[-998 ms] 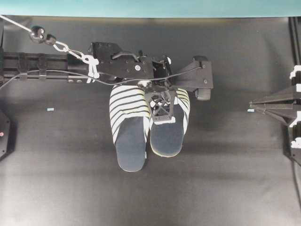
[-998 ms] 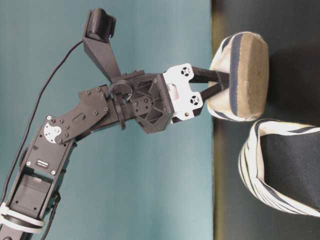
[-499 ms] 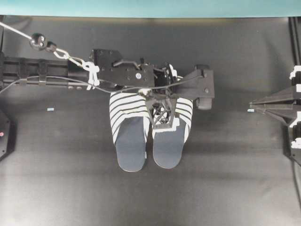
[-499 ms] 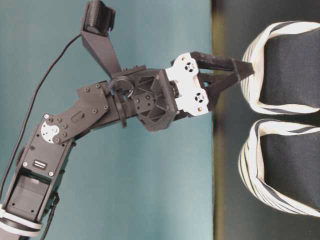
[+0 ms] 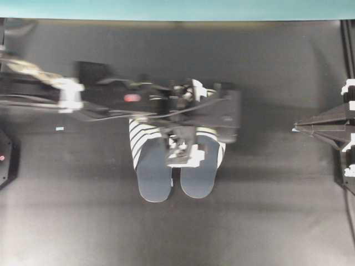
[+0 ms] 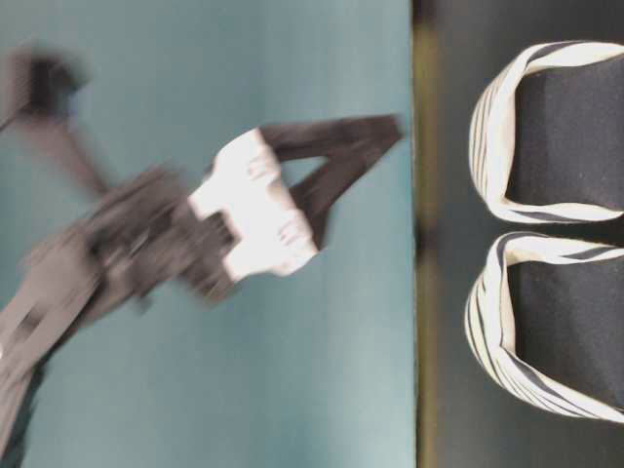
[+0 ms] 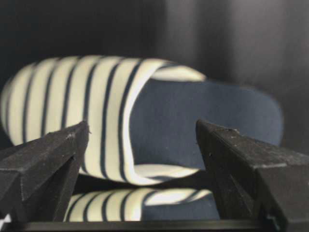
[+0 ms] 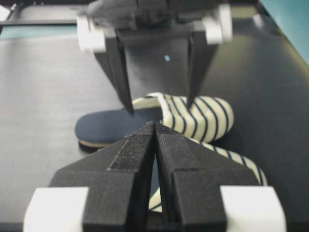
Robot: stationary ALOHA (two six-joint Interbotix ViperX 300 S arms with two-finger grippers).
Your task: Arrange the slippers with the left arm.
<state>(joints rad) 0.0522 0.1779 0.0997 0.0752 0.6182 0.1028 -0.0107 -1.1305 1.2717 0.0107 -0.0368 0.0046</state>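
Lying side by side on the black table, the slippers have their striped toes toward the teal wall and their dark heels toward the near side, flat on their soles and with a narrow gap between the inner edges. Bare mat stretches wide on every side of them, most of all to the right, up to the right gripper, which sits at the table's right edge, well apart from the pair.

The left arm reaches in from the left, blurred, with the left gripper hanging above the pair.

Only the table-level view shows the gap in height: the left gripper's fingers stand spread and empty, clear of the slippers. The left wrist view shows the two black fingers wide apart with a slipper framed between them, untouched. The right wrist view shows the right gripper's own fingers pressed together on nothing, with the pair beyond.
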